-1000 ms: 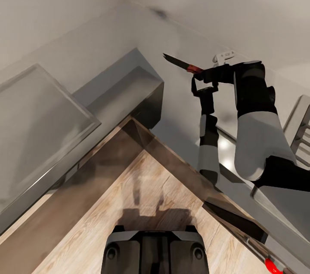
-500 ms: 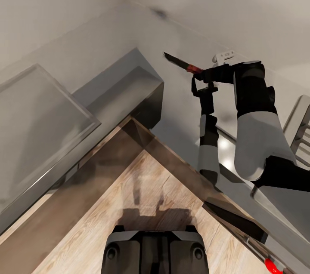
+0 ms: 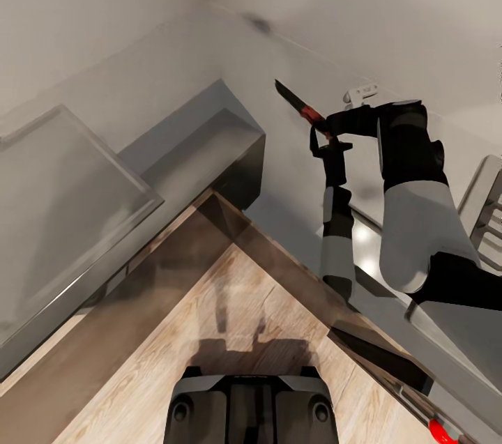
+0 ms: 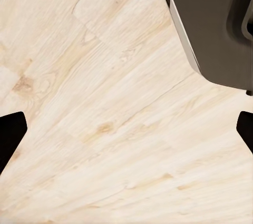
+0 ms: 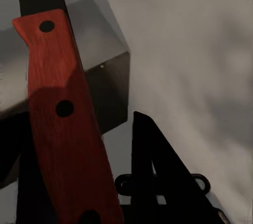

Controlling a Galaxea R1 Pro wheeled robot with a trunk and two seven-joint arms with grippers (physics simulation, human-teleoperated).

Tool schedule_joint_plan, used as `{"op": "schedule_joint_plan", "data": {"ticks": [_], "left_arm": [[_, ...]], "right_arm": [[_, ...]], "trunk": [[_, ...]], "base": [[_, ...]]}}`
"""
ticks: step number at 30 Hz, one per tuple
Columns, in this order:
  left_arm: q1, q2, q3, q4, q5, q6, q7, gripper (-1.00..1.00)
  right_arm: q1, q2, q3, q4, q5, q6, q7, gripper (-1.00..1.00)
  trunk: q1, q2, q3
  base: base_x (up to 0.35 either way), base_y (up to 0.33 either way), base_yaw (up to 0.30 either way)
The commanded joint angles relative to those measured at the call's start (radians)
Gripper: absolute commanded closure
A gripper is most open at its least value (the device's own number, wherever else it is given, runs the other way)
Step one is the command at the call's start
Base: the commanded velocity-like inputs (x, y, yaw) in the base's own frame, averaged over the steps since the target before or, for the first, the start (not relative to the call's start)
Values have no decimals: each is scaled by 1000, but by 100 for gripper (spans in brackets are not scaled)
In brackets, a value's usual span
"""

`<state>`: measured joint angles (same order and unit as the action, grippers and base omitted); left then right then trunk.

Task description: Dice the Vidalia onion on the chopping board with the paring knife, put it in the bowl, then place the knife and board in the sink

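The right gripper is clamped on the red handle of the paring knife, held over the pale countertop in the corner, just right of the grey box-shaped block. The dark blade points up and away from the gripper; in the right wrist view the handle is cut off at the frame edge and the blade tip is out of frame. The left gripper's fingertips stand spread apart with nothing between them, over the wooden floor.
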<state>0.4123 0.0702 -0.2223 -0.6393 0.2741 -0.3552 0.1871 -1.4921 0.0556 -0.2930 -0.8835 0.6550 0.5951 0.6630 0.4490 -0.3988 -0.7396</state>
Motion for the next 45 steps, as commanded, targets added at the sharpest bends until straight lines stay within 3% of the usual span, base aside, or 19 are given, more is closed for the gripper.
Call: {"op": "schedule_joint_plan", "data": {"ticks": [1, 32, 39, 45], "left_arm": [[0, 2, -9, -2, 7, -2, 9, -100], [0, 3, -8, -2, 7, -2, 9, -100], [0, 3, -8, -2, 7, -2, 9, -100], [0, 3, -8, -2, 7, -2, 9, -100]], "right_arm": [[0, 2, -4, 50, 25, 6, 12, 100], [-1, 7, -3, 43, 24, 6, 14, 100], [-1, 42, -3, 37, 26, 7, 12, 100], [-1, 48, -3, 37, 25, 9, 12, 100]], "trunk": [[1, -1, 0], [1, -1, 50], [1, -1, 61], [1, -1, 64]], "base": [[0, 0, 0], [-6, 2, 0], [-231, 107, 3], [-298, 137, 2]]}}
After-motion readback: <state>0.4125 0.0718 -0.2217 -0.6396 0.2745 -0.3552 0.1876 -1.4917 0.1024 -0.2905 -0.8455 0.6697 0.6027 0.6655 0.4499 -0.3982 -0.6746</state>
